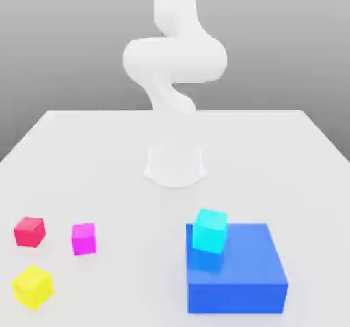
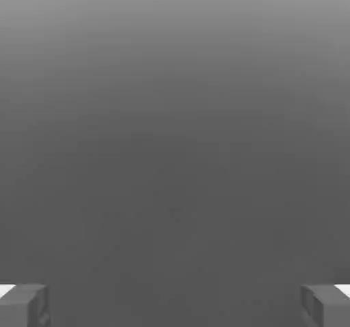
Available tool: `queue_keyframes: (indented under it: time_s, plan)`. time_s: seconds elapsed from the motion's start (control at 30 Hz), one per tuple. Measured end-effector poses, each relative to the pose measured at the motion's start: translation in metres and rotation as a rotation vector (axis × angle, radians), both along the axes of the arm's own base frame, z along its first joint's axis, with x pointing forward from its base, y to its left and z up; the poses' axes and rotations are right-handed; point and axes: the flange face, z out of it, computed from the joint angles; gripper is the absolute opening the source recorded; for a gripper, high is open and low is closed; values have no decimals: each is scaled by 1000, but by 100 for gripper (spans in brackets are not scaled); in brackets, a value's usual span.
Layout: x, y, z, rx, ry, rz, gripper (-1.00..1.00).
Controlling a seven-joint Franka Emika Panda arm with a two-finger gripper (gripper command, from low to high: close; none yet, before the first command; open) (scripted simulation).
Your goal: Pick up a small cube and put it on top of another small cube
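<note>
White tabletop (image 1: 287, 155), matte and evenly lit, running back to a straight far edge. Beyond that edge, a plain grey backdrop, lighter near the top, with no wall features. White Panda arm (image 1: 175, 59) rising from a round white base (image 1: 175, 166) seated on the tabletop near its middle, upper links bent into a bulky curl above.

Taking the large blue block (image 1: 236, 267) as landmark: low, square, flat on the tabletop, toward the near edge on the exterior view's right. Cyan cube (image 1: 209, 231) resting on the block's top face, at the corner nearest the arm's base and toward the exterior view's left. Well apart from the block, toward the exterior view's left, three small cubes on the bare surface: magenta cube (image 1: 83, 238) closest to the block, red cube (image 1: 29, 231) farther out beyond the magenta one, yellow cube (image 1: 32, 287) also far from the block and nearer the front edge than the other two. None of the three touching another; faint soft shadows beneath each.

In the hand view, gripper (image 2: 175, 305) seen as two grey fingertips (image 2: 24, 305) at opposite sides, spread wide with nothing between them, against a smooth grey gradient. Yellow cube untouched on the tabletop, red cube just behind it with its top face bare.
</note>
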Motion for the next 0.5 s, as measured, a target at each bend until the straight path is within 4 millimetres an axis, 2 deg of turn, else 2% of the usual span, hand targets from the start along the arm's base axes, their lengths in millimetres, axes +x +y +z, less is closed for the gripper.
queue_keyframes:
  time_s: [0.1, 0.23, 0.37, 0.5]
  plan:
    - [37, -25, -46, 49, 84, -17, 0]
    - [74, -57, -111, 104, 189, -53, 0]
    - [99, -89, -181, 147, 291, -101, 0]
    - [110, -121, -252, 175, 390, -160, 0]
